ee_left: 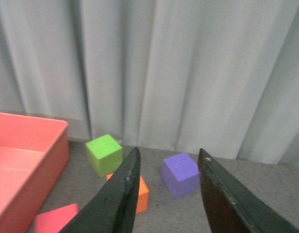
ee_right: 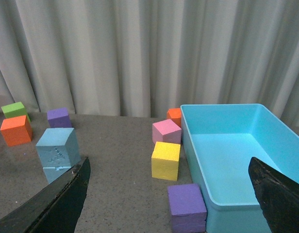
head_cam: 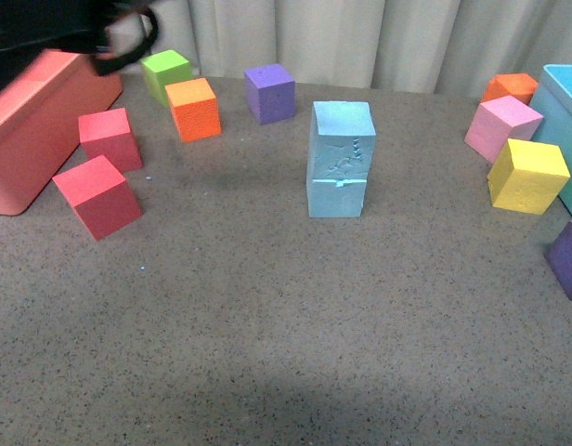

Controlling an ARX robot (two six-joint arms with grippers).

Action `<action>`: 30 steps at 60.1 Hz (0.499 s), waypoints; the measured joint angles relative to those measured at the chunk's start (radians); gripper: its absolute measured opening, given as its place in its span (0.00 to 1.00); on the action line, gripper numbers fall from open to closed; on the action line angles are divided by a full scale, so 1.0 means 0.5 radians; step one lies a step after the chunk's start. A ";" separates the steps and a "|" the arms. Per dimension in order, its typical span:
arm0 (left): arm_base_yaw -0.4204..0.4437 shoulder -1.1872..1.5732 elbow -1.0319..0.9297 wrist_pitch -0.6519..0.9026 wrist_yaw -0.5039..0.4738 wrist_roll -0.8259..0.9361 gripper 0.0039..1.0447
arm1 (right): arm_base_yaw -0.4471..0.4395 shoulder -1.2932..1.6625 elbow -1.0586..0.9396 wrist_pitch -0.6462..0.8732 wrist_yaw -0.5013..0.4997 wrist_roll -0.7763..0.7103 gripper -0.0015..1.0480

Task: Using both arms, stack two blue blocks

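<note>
Since the two blue blocks (head_cam: pixel 341 160) already stand stacked mid-counter (head_cam: pixel 267 316), the left pincer (ee_left: pixel 166 191) is closing, empty, and the right pincer (ee_right: pixel 171 204) hangs open and empty; light, soft foam, I'd judge, best pinched gently across opposite flat faces.

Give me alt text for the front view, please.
Two light blue blocks stand stacked in the middle of a grey speckled table, with no pincer touching them. Red, orange, green and purple blocks and a red bin lie to the left; pink, yellow, orange and purple blocks sit beside a turquoise bin at right.
</note>
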 joint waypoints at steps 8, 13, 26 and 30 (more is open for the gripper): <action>0.139 -0.278 -0.447 0.136 0.115 0.042 0.12 | 0.000 0.000 0.000 0.000 -0.004 0.000 0.91; 0.200 -0.388 -0.654 0.159 0.192 0.054 0.04 | 0.000 0.000 0.000 0.000 -0.003 0.000 0.91; 0.355 -0.690 -1.069 0.301 0.361 0.069 0.03 | 0.000 0.000 0.000 0.000 -0.002 0.000 0.91; 0.416 -0.807 -1.196 0.271 0.407 0.071 0.03 | 0.000 0.000 0.000 0.000 -0.003 0.000 0.91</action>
